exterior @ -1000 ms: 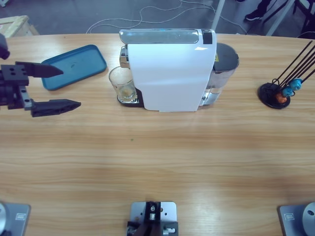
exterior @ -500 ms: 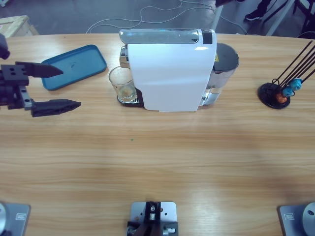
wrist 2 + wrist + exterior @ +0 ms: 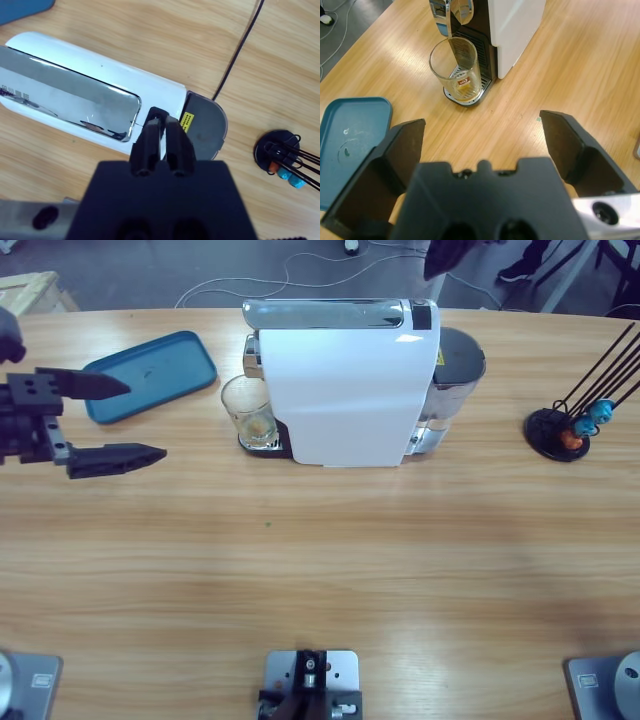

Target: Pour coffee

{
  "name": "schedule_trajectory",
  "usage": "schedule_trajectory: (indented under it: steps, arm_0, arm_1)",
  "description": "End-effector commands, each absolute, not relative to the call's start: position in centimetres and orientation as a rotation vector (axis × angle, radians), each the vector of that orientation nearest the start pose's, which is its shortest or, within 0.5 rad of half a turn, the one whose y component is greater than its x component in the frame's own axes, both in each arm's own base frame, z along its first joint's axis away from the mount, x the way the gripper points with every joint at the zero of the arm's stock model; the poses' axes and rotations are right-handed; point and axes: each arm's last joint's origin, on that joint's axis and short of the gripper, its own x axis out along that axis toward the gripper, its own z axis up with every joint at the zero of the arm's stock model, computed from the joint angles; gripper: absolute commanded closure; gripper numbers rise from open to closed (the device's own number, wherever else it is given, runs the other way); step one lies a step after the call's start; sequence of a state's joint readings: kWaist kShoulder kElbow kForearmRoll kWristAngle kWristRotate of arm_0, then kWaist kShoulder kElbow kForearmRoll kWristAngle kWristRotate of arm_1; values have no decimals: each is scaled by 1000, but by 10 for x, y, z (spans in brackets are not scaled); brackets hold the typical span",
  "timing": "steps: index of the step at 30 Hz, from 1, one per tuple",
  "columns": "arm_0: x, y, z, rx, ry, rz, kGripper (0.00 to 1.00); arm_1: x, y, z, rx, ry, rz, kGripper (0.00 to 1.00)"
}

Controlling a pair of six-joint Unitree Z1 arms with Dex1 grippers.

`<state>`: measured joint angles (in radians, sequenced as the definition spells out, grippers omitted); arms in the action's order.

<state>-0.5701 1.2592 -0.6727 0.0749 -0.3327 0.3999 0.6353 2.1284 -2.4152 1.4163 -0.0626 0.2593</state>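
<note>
Setting: we record a robotics lab or test bench. Evidence we note: a long wooden table (image 3: 320, 570) on a grey floor (image 3: 150, 265) strewn with loose white cables (image 3: 300, 270); a white capsule coffee machine (image 3: 345, 390), a blue tray (image 3: 150, 375) and a capsule rack (image 3: 565, 430) staged as props.

A long wooden table (image 3: 320, 560) fills most of the high view, its far edge straight. Beyond that edge lies grey floor (image 3: 140, 275) with pale cables (image 3: 250, 280) looping across it. A light wooden crate (image 3: 30, 290) sits past the far left corner. Dark furniture legs (image 3: 565, 270) stand past the far right corner.
</note>
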Motion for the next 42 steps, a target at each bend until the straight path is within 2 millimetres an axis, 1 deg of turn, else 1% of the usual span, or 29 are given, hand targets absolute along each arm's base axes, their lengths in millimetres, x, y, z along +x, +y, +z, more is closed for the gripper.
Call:
schedule_trajectory:
  steps: [1, 27, 32, 36, 42]
  arm_0:
    - [160, -124, 280, 443, 555, -994, 0]
    - [166, -128, 274, 446, 580, -995, 0]
    - [166, -128, 273, 446, 583, -995, 0]
    - [167, -128, 272, 446, 586, -996, 0]
    - [168, -129, 271, 447, 592, -996, 0]
  arm_1:
    - [358, 266, 380, -217, 1191, 352, 1000]
    - [365, 272, 361, -238, 1234, 350, 1000]
    - [362, 270, 367, -235, 1224, 352, 1000]
    - [360, 270, 367, -238, 1227, 354, 1000]
    - [357, 266, 376, -235, 1203, 351, 1000]
